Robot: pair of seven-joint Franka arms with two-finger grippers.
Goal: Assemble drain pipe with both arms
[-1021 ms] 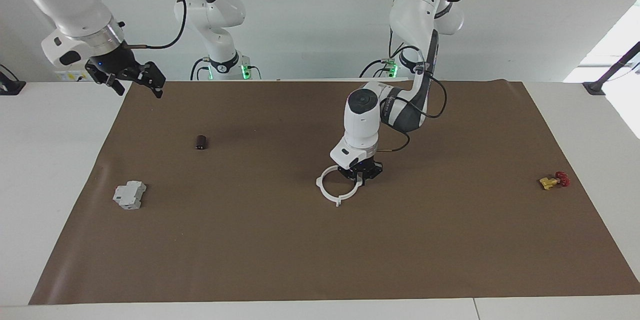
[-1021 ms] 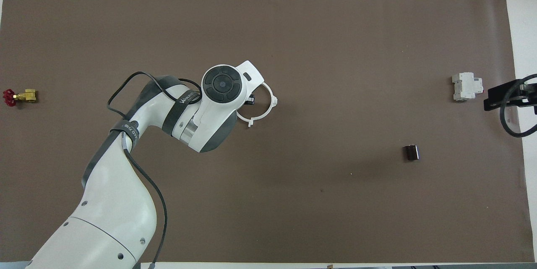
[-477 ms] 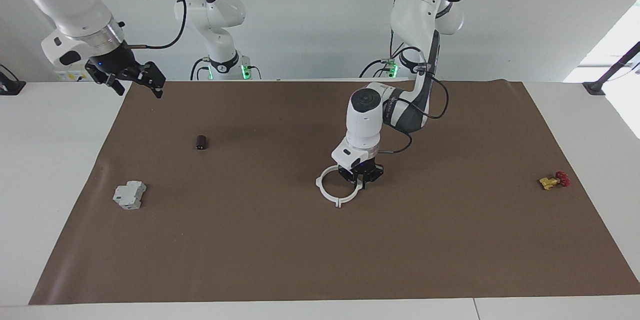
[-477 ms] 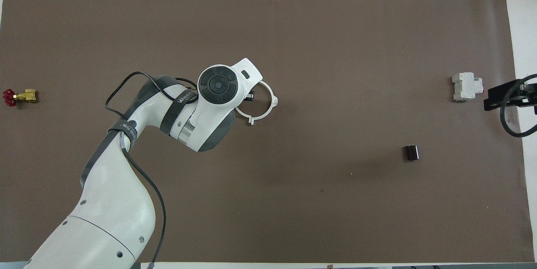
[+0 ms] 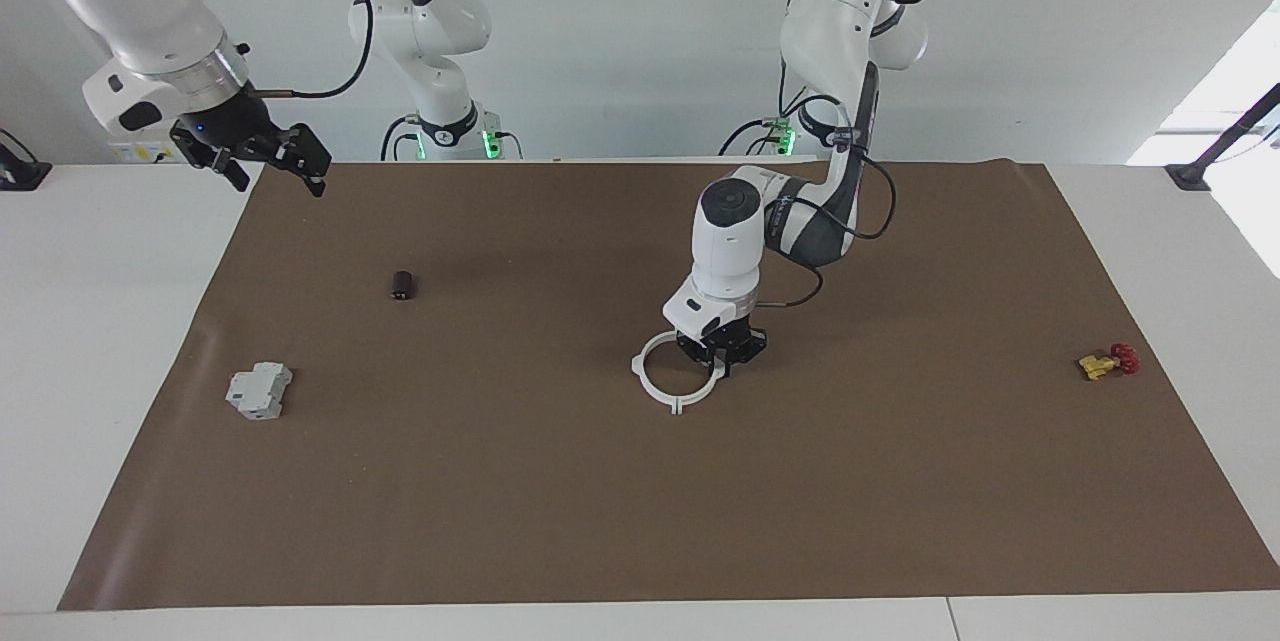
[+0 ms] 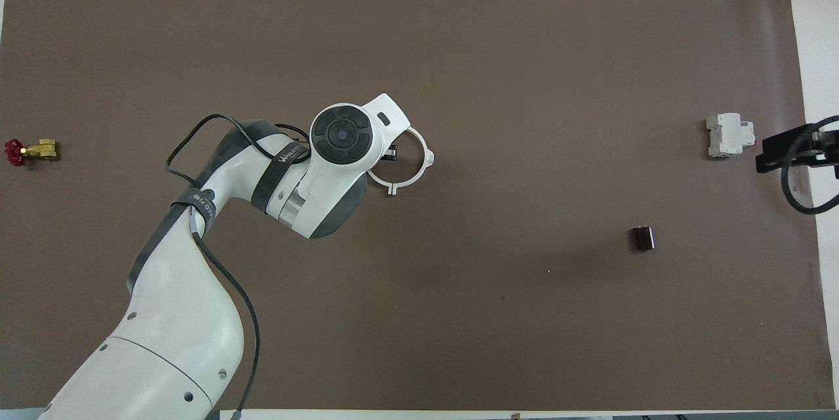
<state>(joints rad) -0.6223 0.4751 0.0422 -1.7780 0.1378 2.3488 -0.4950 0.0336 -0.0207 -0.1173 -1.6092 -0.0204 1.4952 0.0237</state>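
The drain pipe is a white ring with tabs that lies on the brown mat near the table's middle; it also shows in the overhead view. My left gripper points straight down and is shut on the ring's rim at the side toward the left arm's end. In the overhead view the left wrist covers that gripper and part of the ring. My right gripper is open and empty, and waits raised over the mat's edge at the right arm's end; it also shows in the overhead view.
A light-grey block and a small dark cylinder lie toward the right arm's end. A red and brass valve lies toward the left arm's end. The brown mat covers most of the table.
My left wrist has shifted slightly and the ring has turned a little with it on the mat. The right arm has not moved.
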